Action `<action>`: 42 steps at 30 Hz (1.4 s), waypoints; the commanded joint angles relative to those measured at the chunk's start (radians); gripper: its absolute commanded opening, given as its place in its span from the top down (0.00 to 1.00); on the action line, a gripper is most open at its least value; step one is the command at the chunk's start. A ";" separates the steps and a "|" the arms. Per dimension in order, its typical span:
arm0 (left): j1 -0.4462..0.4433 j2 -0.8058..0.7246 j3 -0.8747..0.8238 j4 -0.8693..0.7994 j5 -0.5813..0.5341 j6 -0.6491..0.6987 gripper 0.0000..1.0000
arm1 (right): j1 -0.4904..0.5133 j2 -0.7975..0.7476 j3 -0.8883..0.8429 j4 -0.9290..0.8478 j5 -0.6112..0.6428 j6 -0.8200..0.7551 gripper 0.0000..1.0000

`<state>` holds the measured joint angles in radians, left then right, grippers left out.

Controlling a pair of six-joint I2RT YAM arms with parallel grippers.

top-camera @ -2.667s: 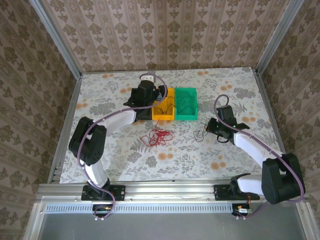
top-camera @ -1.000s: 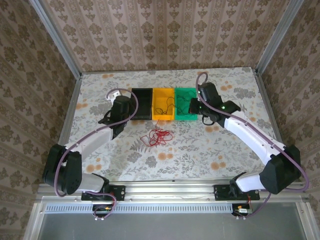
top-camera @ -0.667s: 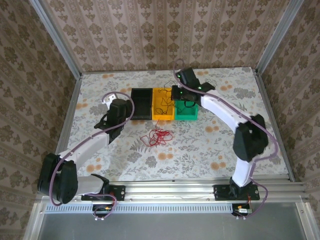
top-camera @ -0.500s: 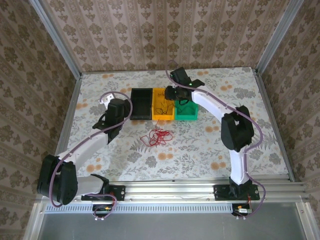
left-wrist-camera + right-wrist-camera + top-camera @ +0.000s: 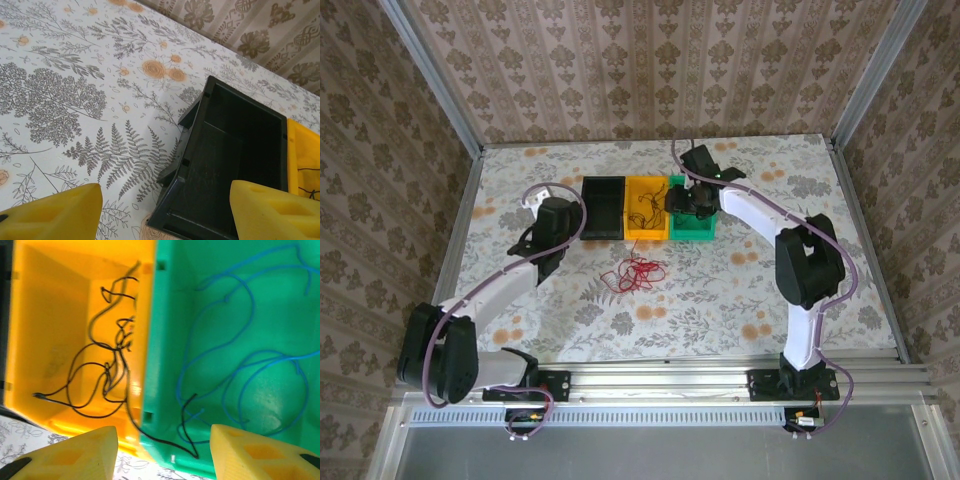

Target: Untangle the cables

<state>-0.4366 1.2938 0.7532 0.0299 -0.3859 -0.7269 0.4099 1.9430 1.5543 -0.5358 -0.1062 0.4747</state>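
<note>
Red cable (image 5: 633, 272) lies in a loose squiggle on the flowered worktop (image 5: 770, 290), just in front of a row of three bins that stand side by side: a black bin (image 5: 603, 208) on the left, a yellow bin (image 5: 645, 232) in the middle and a green bin (image 5: 695, 232) on the right. The left pincer (image 5: 165, 200) hovers over the worktop at the near left corner of the black bin; its yellow foam fingers (image 5: 50, 215) are spread wide apart and nothing sits between them. In its wrist view the black bin looks bare inside, with an edge of the yellow bin at the right border. The right pincer (image 5: 164, 442) hangs above the wall shared by the yellow and green bins, its jaws parted and gripping nothing. Below it, the black cable (image 5: 105, 370) is bunched in tangled loops inside the yellow bin; one strand climbs over the shared wall and its end rests on the floor of the green bin. The blue cable (image 5: 250, 365) is spread in wide curves across the green bin's floor, and the stray black end lies beside its near loops
</note>
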 commanded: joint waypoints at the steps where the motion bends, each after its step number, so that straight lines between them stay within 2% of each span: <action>1: 0.006 0.013 0.021 0.002 0.025 0.000 0.32 | -0.011 -0.033 -0.048 0.053 -0.098 -0.005 0.48; 18: 0.010 0.037 0.035 0.013 0.070 -0.015 0.35 | -0.014 -0.002 -0.108 0.154 -0.242 -0.069 0.49; 25: 0.010 0.047 0.044 0.015 0.083 -0.024 0.35 | -0.014 0.009 -0.111 0.146 -0.250 -0.088 0.54; 34: 0.010 0.056 0.044 0.024 0.097 -0.035 0.35 | -0.014 0.010 -0.112 0.089 -0.189 -0.146 0.55; 42: 0.010 0.063 0.049 0.026 0.100 -0.038 0.35 | -0.010 0.000 -0.143 0.094 -0.184 -0.157 0.57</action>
<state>-0.4358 1.3487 0.7742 0.0414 -0.2928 -0.7418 0.3939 1.9446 1.4246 -0.4187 -0.3077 0.3389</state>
